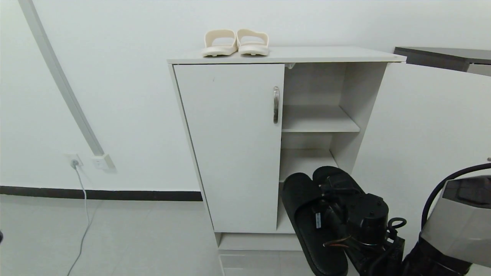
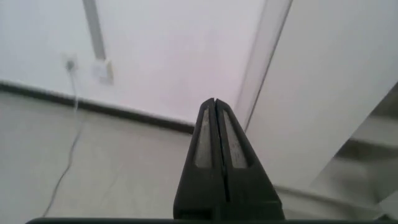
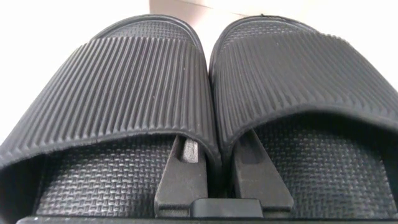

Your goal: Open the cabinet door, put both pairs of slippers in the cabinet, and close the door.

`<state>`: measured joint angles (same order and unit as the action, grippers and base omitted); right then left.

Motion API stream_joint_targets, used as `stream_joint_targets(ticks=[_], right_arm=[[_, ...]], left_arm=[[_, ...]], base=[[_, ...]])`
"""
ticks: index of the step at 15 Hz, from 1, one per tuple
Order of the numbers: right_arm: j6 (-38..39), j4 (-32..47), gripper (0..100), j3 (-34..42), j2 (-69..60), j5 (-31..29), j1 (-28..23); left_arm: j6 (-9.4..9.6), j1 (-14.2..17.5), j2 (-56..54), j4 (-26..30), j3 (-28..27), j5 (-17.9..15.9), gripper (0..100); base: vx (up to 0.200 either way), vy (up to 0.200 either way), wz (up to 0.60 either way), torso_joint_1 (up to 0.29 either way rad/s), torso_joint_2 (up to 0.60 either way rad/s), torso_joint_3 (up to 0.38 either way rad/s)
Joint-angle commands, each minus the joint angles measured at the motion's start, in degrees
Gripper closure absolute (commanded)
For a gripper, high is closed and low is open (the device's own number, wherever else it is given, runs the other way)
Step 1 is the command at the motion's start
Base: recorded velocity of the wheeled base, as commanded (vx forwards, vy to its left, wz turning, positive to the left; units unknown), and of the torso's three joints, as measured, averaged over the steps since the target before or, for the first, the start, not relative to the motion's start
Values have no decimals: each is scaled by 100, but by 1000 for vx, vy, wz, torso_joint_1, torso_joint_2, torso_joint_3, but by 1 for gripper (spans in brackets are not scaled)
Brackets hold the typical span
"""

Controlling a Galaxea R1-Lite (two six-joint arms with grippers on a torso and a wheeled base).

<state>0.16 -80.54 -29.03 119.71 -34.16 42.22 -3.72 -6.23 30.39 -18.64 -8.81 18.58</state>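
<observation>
Pinching the pair of black ribbed rubber slippers (image 3: 149, 81) side by side, the right gripper (image 3: 219, 180) has one finger slid under each strap, and the two inner edges are squeezed together between them. In the head view the black pair (image 1: 307, 214) hangs in front of the open right half of the white laminate cabinet (image 1: 326, 57), toes towards the opening, low down by the lower shelf (image 1: 303, 161); whether it touches the cabinet cannot be told. Above that sits the upper shelf (image 1: 318, 122), bare. The cabinet's right door (image 1: 422, 134) is swung wide open towards the robot's right, while the left door (image 1: 230, 145) is shut, its slim vertical metal handle (image 1: 275, 104) at its inner edge.

On the cabinet top, above the left door, the second pair, cream-coloured open-toed slippers (image 1: 236, 43), stands upright side by side, touching.

The left gripper (image 2: 214, 124) has its two dark fingers pressed together with nothing between them, and points at the pale tiled floor (image 1: 115, 237) beside the cabinet's left side.

On the white wall left of the cabinet, a grey conduit (image 1: 57, 76) slants down to a wall box beside a socket (image 1: 73, 159), from which a grey cable (image 1: 82, 214) trails onto the floor across a black skirting strip (image 1: 96, 194). A dark grey unit (image 1: 445, 53) stands behind the open door.
</observation>
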Motion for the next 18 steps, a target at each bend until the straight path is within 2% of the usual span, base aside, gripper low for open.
stream_joint_targets(ticks=[1,2,3,5,6,7,9,11,12,15,17,18], right_arm=[[2,-5,100,11,8,6,6],[2,-5,100,20,8,6,6],[2,-5,100,20,8,6,6],[11,-32,100,37,35,6,32],[11,-32,100,55,43,6,32],[11,-32,100,99,43,6,41],[19,-32,100,108,61,6,41],[19,-58,100,99,140,6,41],[19,-120,100,81,246,6,41],[19,-181,100,-51,404,-3,67],[169,4,100,-762,606,-109,76],[336,329,100,-1096,606,-451,76]], left_arm=[[152,386,-1088,36,741,-188,100],[214,386,-1202,36,846,-223,100],[302,386,-1773,554,873,-496,100],[697,412,-2731,1565,873,-1366,100],[802,614,-2995,1873,864,-1911,100],[846,623,-3039,1882,864,-2385,100],[855,623,-3030,1873,873,-2438,100],[759,623,-3030,1882,873,-2438,100],[609,623,-3030,1882,873,-2438,100],[574,623,-3030,1890,864,-2420,100],[565,623,-3030,1890,873,-2420,100],[565,623,-3030,1882,873,-2420,100]], base=[[0,0,0,0,0,0],[0,0,0,0,0,0],[0,0,0,0,0,0],[0,0,0,0,0,0],[0,0,0,0,0,0],[0,0,0,0,0,0],[0,0,0,0,0,0],[0,0,0,0,0,0],[0,0,0,0,0,0],[0,0,0,0,0,0],[0,0,0,0,0,0],[0,0,0,0,0,0]])
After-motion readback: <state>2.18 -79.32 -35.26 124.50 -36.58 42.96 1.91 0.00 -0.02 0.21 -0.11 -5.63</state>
